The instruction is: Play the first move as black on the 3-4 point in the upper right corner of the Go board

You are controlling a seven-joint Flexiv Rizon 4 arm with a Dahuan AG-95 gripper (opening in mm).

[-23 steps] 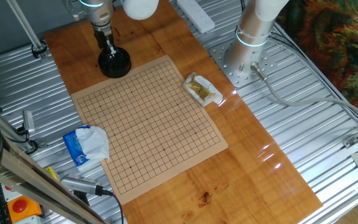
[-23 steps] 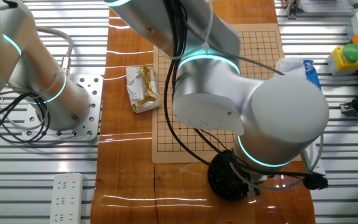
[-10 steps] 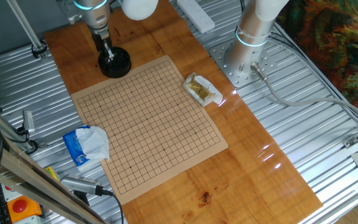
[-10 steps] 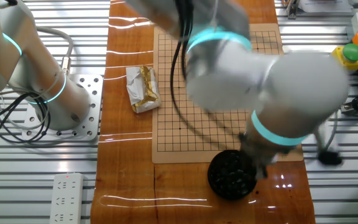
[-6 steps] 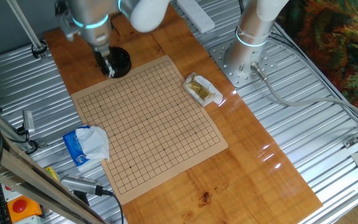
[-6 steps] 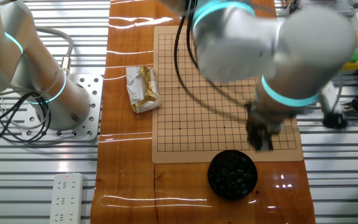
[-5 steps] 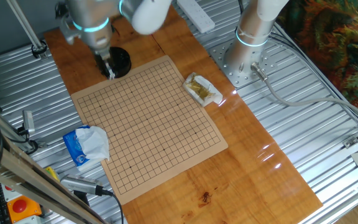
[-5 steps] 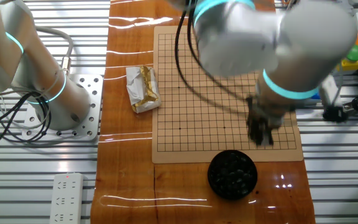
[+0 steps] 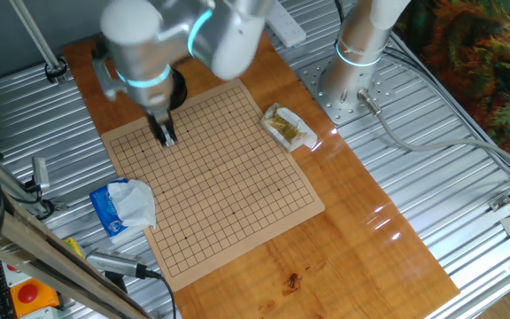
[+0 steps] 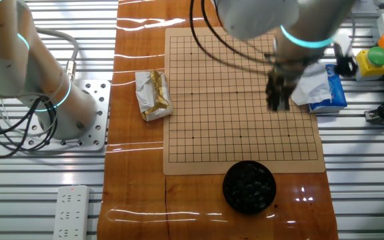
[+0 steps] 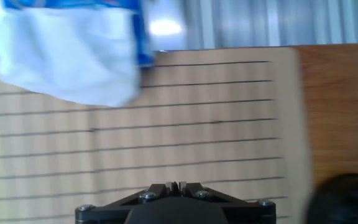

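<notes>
Gripper (image 9: 166, 137) is over the board (image 9: 237, 195), in its far-left part in one fixed view, fingers pointing down. Fingers look pressed close together; whether a black stone sits between them I cannot tell, too small and motion-blurred in both fixed views. Hand view shows the closed fingertips at the bottom edge, smeared grid lines, the tissue pack and part of the bowl.

From the other fixed view the gripper (image 10: 277, 99) is over the right side of the board (image 10: 199, 80), just beside the tissue pack (image 10: 320, 88), which overlaps the board's right edge. Stone bowl (image 10: 249, 187) sits off the near edge there, apart from the gripper.

No stones on the grid. The 3-4 point is a bare crossing; which corner counts as upper right I can't settle from these views, so no exact crossing picked.

Judgement for the step in hand:
- Settle the motion before descending, the blur says the arm is moving fast.
- Count lines from both edges, centre on the crossing, not the cell.
- Descend vertically, release low so the stone doesn't skid.
- Keep clear of the tissue pack (image 9: 124, 206).

The snack wrapper (image 9: 288, 128) is well clear.
</notes>
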